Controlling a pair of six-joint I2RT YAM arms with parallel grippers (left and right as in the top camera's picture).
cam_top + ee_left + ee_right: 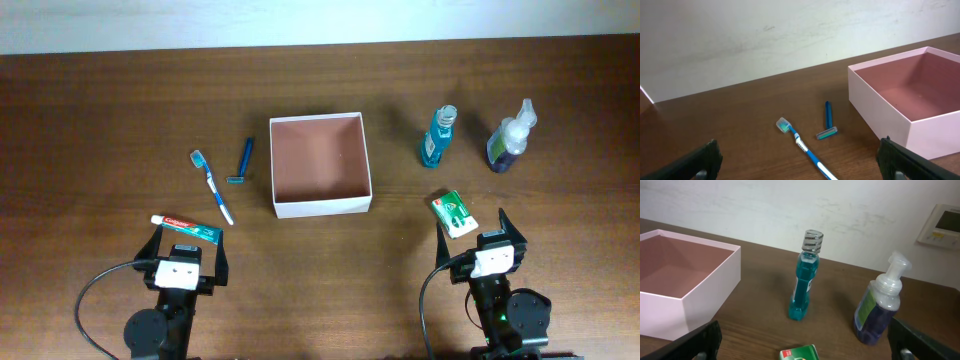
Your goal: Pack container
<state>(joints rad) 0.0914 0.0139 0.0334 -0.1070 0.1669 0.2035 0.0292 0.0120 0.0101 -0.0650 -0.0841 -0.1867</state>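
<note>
**Empty box at mid-table, both grippers wide open**

A dark wooden table (100, 120) runs up to a pale wall.

Overhead: the container (322, 207) sits at the middle of the table with nothing in it. To its left lie a razor (243, 161) and a toothbrush (212, 187), and nearer the arms a toothpaste tube (184, 226). The tube lies well below the fingertips of the left gripper (188, 238), whose jaws are spread wide. To the right of the box stand a blue mouthwash bottle (436, 137) and a pump bottle (510, 138). A green soap box (454, 213) lies just ahead of the right gripper (472, 228), which is also spread and holds nothing.

Left wrist: the two fingers (695, 165) stand far apart at the bottom corners. The toothbrush and razor lie ahead, and the container is on the right.

Right wrist: the fingers (925, 340) are wide apart. The container is on the left, both bottles are upright ahead, and the soap box shows at the bottom edge.
</note>
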